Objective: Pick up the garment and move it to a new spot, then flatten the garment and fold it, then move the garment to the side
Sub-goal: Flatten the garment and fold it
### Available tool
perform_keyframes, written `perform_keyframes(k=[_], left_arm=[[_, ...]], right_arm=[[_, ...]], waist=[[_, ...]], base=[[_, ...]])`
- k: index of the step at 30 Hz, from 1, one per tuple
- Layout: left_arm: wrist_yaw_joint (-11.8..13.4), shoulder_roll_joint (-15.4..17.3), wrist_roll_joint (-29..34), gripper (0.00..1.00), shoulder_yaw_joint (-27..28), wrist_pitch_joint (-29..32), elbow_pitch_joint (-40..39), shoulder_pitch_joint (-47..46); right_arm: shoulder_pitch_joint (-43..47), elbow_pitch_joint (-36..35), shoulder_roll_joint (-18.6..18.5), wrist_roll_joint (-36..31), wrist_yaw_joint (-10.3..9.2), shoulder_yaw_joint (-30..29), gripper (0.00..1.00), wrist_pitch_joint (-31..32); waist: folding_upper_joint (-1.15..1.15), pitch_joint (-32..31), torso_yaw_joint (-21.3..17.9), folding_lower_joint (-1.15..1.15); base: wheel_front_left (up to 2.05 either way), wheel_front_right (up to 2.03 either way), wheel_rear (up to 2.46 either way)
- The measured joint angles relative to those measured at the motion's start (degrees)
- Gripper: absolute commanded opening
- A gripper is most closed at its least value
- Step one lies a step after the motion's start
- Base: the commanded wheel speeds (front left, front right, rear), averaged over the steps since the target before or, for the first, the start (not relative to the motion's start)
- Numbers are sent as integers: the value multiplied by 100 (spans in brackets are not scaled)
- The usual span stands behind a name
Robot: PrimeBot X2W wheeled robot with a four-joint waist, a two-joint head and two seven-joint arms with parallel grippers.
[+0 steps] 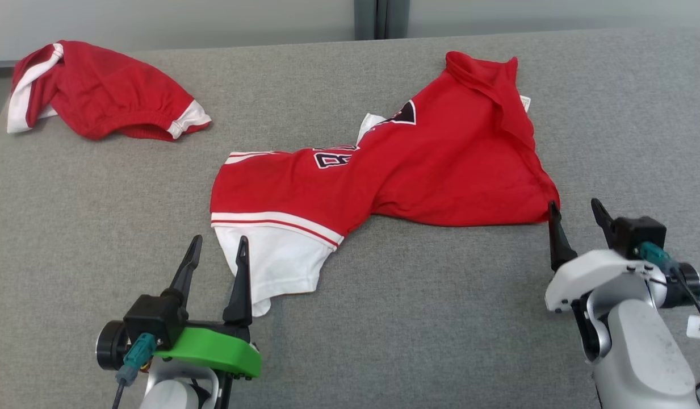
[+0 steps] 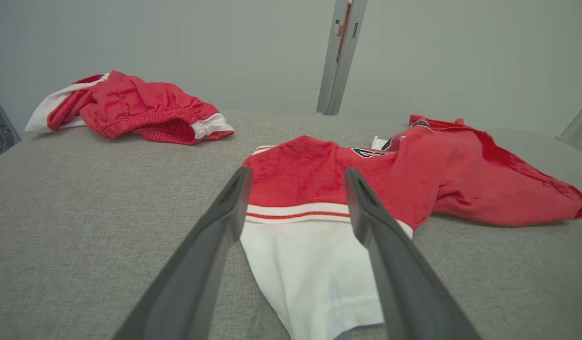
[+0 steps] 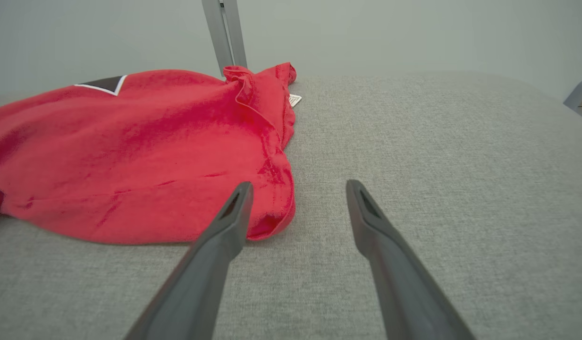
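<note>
Red jersey [image 1: 418,165] lies long axis left-right. Left gripper [image 1: 220,238] spread, empty, over white sleeve [image 1: 276,261] edge. Right gripper [image 1: 573,202] spread, empty, just beside red hem corner [image 1: 545,199].

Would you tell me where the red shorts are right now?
In the head view, the red shorts lie far left on the table, apart from the jersey at its middle.

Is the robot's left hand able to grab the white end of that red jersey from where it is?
Probably yes: the left hand is open, right at the white end, with nothing between.
</note>
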Motion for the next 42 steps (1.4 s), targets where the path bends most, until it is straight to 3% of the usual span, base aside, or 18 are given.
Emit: perform_keyframes(k=[7, 14, 15, 16, 19, 20, 23, 30, 36, 42], left_arm=[[15, -71, 44, 100, -160, -26, -97, -85], [40, -103, 32, 100, -192, -88, -43, -88], [42, -107, 27, 100, -194, -90, -30, -89], [43, -110, 26, 100, -196, -91, -20, -91], [52, -113, 18, 100, -196, -101, 3, -97], [63, -112, 10, 100, -193, -118, 12, -99], [68, -108, 10, 100, -187, -126, 25, -102], [76, -73, 10, 100, -200, -141, 47, -137], [89, -59, 10, 100, -235, -134, 68, -157], [124, -18, 0, 100, -247, -105, 60, -144]], right_arm=[[-967, 676, -346, -185, 0, 15, 100, 1032], [-1355, 957, -636, 4, 0, 446, 100, 2025], [-1372, 961, -681, 75, 0, 524, 87, 2112], [-1379, 956, -700, 152, 0, 568, 58, 2163], [-1390, 887, -739, 370, 0, 736, 11, 2299], [-1390, 850, -759, 443, 0, 786, 0, 2338], [-1380, 700, -809, 676, 0, 894, 0, 2361], [-1530, 69, -801, 1077, 0, 1057, 0, 1741], [-1602, -610, -677, 1806, 0, 1125, 0, 1290], [-465, -1447, -698, 2757, -1, 1174, 0, 1211]], waist=[[0, 142, 193, 0], [0, 221, 382, 0], [0, 230, 401, 0], [0, 236, 414, 0], [0, 252, 441, 0], [0, 254, 441, 0], [0, 255, 426, 0], [0, 268, 304, 0], [0, 235, 202, 0], [0, 176, 94, 0]], base=[[0, 0, 0], [0, 0, 0], [0, 0, 0], [0, 0, 0], [0, 0, 0], [0, 0, 0], [0, 0, 0], [0, 0, 0], [0, 0, 0], [0, 0, 0]])
